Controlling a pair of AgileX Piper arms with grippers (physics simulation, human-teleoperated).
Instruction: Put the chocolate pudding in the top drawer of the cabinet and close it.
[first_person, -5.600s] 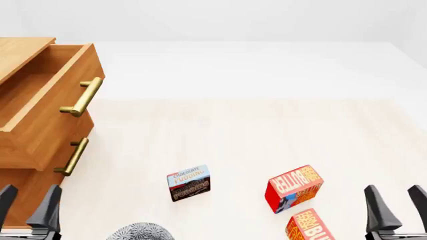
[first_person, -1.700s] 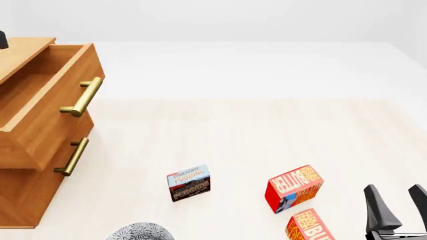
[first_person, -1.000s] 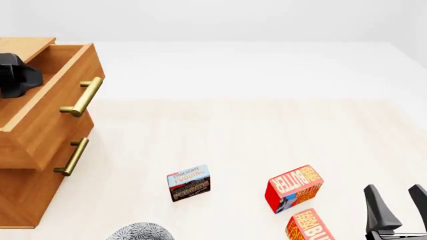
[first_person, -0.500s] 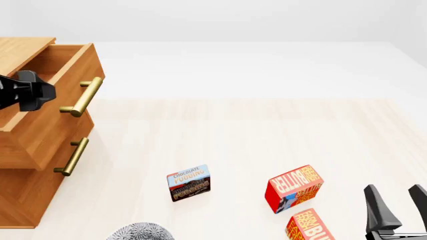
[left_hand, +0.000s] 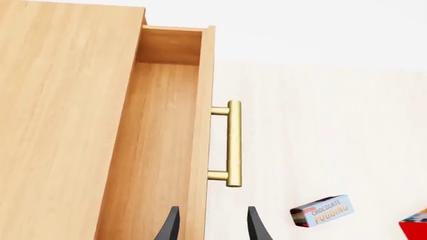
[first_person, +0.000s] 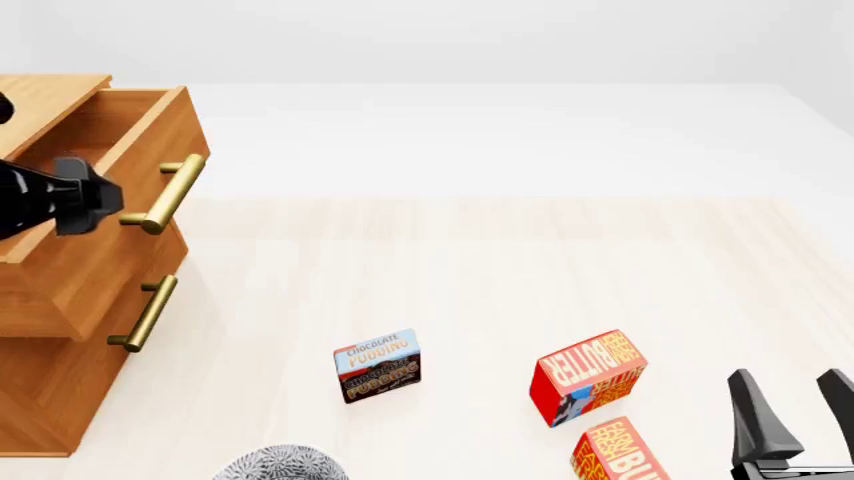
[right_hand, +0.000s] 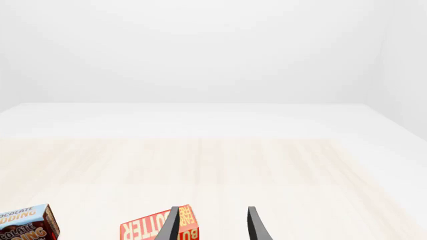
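while over the top drawer, left gripper parted, empty; right gripper likewise.

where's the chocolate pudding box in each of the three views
Front view: chocolate pudding on the table, low and left of centre.
Left wrist view: near the lower right.
Right wrist view: cut off at the bottom-left corner.
Shared landmark: the red-orange butter box beside it.
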